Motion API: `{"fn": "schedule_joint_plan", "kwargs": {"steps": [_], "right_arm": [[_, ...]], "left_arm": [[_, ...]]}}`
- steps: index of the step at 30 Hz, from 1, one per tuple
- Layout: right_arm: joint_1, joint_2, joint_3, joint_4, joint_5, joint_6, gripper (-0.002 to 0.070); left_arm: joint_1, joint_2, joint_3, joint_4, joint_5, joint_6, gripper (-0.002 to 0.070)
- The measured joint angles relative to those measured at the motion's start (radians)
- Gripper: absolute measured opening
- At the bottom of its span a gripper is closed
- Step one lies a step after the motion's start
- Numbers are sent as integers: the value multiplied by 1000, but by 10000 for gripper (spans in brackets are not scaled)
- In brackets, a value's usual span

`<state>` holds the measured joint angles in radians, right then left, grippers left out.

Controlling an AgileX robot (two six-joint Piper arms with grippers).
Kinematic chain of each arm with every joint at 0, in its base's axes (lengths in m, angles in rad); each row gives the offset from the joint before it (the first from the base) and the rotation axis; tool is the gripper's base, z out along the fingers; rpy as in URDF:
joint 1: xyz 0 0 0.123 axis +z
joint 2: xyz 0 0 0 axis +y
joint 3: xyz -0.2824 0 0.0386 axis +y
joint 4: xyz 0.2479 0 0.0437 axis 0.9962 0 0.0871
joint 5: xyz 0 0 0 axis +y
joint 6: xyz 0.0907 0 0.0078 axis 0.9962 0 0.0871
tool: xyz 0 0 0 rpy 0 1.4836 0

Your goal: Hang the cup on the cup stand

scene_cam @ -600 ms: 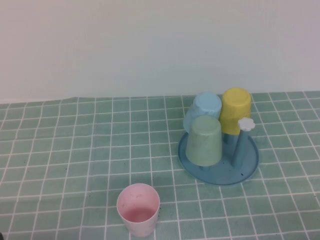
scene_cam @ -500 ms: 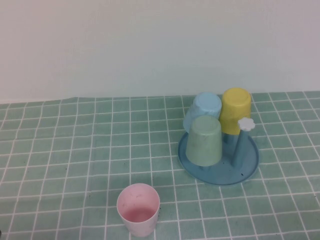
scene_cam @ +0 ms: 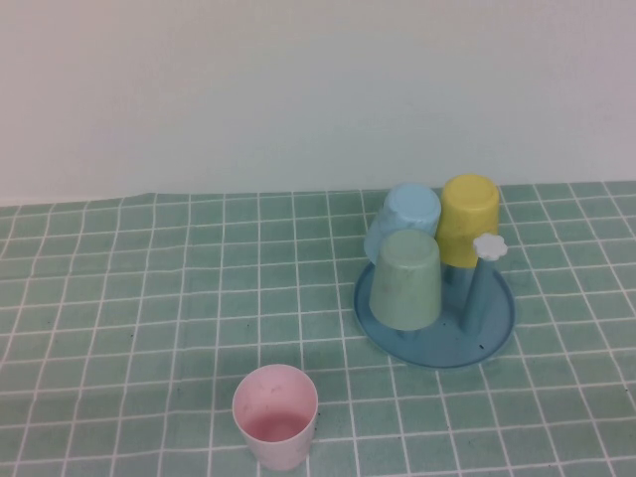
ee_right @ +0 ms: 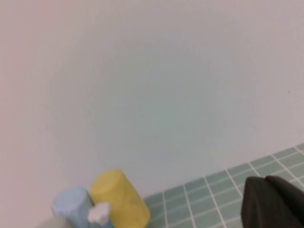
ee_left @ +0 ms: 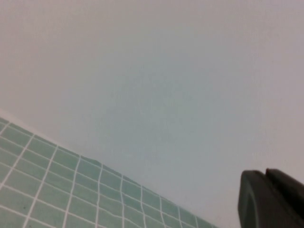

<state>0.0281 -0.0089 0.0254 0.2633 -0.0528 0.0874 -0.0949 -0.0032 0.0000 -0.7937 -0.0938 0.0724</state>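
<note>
No cup moved vs earlier frames: task not started. Left gripper (ee_left: 270,199) and right gripper (ee_right: 273,202) showed only as dark edges in wrist views, off the high view; both shut. Cup (scene_cam: 275,415) stood upright, empty, near front edge, well apart from stand (scene_cam: 497,333), w/ one free peg (scene_cam: 481,283).

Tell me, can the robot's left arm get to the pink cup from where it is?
Probably yes. The pink cup stands upright and alone on the tiled table, well apart from the cup stand, with nothing around it. The left gripper and right gripper show only in their wrist views, facing the wall.
</note>
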Motion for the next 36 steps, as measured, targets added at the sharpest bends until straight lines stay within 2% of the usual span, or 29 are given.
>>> {"fn": "schedule_joint_plan", "kwargs": {"steps": [3, 4, 8, 12, 16, 23, 24, 29, 36], "right_arm": [[0, 0, 0, 61, -63, 47, -1], [0, 0, 0, 71, -88, 52, -1], [0, 0, 0, 85, -224, 64, -1], [0, 0, -42, 79, -222, 62, -1], [0, 0, -178, -4, -132, 50, -1], [0, 48, -422, -127, 124, 34, -1], [0, 75, -449, -135, 173, 23, -1], [8, 289, -588, -159, 480, -71, -1], [18, 425, -608, -129, 491, -111, -1]], "left_arm": [[0, 0, 0, -16, -12, -7, -2], [0, 0, 38, -83, -65, -29, 0], [0, 0, 0, -202, -91, -33, -2], [0, 0, 0, -255, -99, -35, -2], [0, 0, -2, -162, -56, -36, -2], [-2, 0, -218, 225, 83, 57, 1], [-2, 3, -222, 214, 85, 51, -2], [-2, 113, -333, 351, 243, 99, -2], [-2, 303, -493, 381, 537, 212, -2]]}}
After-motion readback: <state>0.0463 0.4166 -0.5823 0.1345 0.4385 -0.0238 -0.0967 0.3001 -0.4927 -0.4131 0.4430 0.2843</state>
